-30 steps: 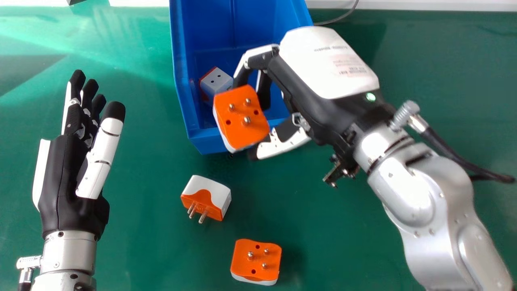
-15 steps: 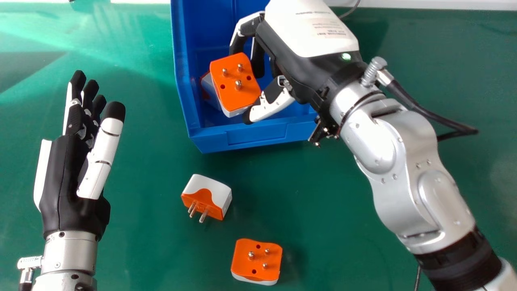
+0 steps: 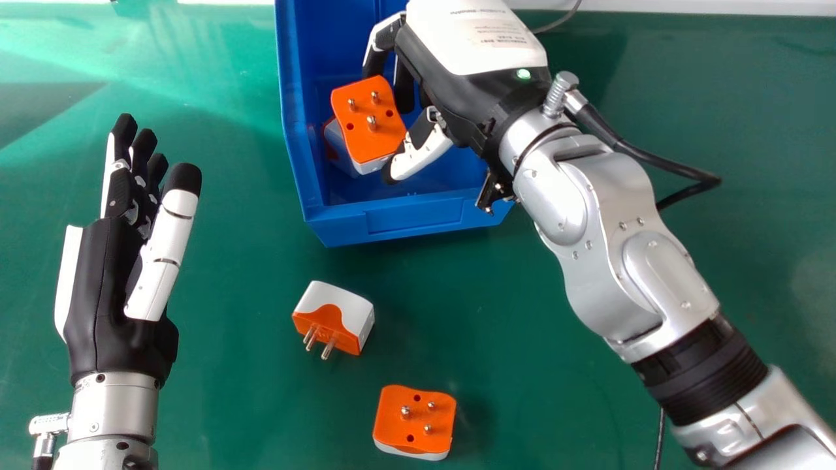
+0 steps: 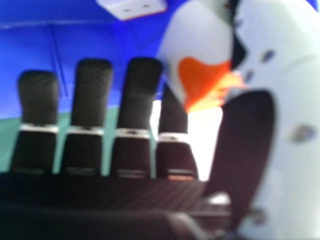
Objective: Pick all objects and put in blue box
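Over the near left part of the box: here's the right hand point(image 3: 480, 39), thumb and fingers clamped on a blocky orange-and-white plastic plug adapter point(image 3: 366, 124), pins up, inside the walls of the open blue plastic box point(image 3: 415, 219).
Beneath it: a white adapter with red edging point(image 3: 335, 138) lies in the box; whether the two touch, I can't tell.
The drop: best to ease right, onto bare floor, and go low before the thumb opens, so nothing bounces or stacks.
The exit: straight up looks wise, the thumb clear of the near wall.
Green table: two to go, it seems, a white-and-orange adapter point(image 3: 334, 316) and, nearer and to the right, an orange-topped one point(image 3: 413, 418).
Far left of those: the left hand point(image 3: 98, 287) idles, fingers extended.
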### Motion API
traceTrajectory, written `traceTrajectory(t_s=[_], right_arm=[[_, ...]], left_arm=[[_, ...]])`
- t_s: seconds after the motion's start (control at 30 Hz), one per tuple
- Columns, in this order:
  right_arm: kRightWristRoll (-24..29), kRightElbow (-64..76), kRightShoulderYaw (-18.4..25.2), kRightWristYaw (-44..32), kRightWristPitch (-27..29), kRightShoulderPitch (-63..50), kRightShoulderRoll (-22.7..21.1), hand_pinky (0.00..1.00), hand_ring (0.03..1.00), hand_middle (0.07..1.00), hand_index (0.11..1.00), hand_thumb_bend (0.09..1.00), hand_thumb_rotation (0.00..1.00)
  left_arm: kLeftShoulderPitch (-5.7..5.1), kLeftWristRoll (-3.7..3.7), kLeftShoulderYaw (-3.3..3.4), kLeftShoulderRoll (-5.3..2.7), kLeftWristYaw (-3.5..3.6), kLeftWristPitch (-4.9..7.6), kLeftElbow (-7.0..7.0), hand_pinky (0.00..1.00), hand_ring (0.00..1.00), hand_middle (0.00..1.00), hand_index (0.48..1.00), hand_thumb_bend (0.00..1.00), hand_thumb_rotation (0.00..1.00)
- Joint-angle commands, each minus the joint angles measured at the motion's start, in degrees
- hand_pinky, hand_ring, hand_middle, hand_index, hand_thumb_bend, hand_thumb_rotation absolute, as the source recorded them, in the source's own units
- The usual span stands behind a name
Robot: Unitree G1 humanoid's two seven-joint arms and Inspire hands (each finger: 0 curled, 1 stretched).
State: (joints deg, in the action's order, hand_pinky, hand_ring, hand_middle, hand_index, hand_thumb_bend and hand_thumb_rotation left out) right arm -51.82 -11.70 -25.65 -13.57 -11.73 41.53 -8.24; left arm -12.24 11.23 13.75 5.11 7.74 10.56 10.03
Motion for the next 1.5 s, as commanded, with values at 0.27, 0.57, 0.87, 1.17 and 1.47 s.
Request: traceTrajectory(t_s=[0.27,0.57,0.87,1.17,1.47], right_arm=[[-0.7,-6.9,-2.7,0.5,-3.2,5.5,2.4,0.35,0.442,0.478,0.502,0.512,0.0],[-0.4,-9.2,-4.2,1.8,-4.6,4.8,2.3,0.38,0.49,0.51,0.472,0.511,0.0],[-0.1,-14.3,-4.6,4.1,-5.1,6.6,2.6,0.37,0.489,0.499,0.485,0.514,0.0],[1.6,-20.1,-4.3,7.0,-4.2,9.8,3.1,0.38,0.508,0.493,0.495,0.514,0.0],[2.7,-24.2,-3.8,9.0,-6.2,13.2,4.6,0.37,0.503,0.493,0.491,0.515,0.0]], left_arm=[[-0.01,-0.54,-0.35,0.08,-0.53,1.13,0.94,0.99,1.0,1.0,1.0,0.55,0.66],[0.13,0.05,-0.07,0.24,-0.07,1.53,0.28,0.98,0.99,1.0,0.999,0.56,0.66],[0.3,0.5,-0.04,0.0,-0.06,1.57,0.31,0.98,0.99,0.99,0.997,0.57,0.65],[0.28,0.44,-0.09,-0.1,-0.08,1.71,0.33,0.98,0.99,0.99,0.995,0.58,0.65],[0.07,0.37,-0.01,0.01,-0.08,1.64,0.48,0.98,0.99,0.99,0.993,0.58,0.64]])
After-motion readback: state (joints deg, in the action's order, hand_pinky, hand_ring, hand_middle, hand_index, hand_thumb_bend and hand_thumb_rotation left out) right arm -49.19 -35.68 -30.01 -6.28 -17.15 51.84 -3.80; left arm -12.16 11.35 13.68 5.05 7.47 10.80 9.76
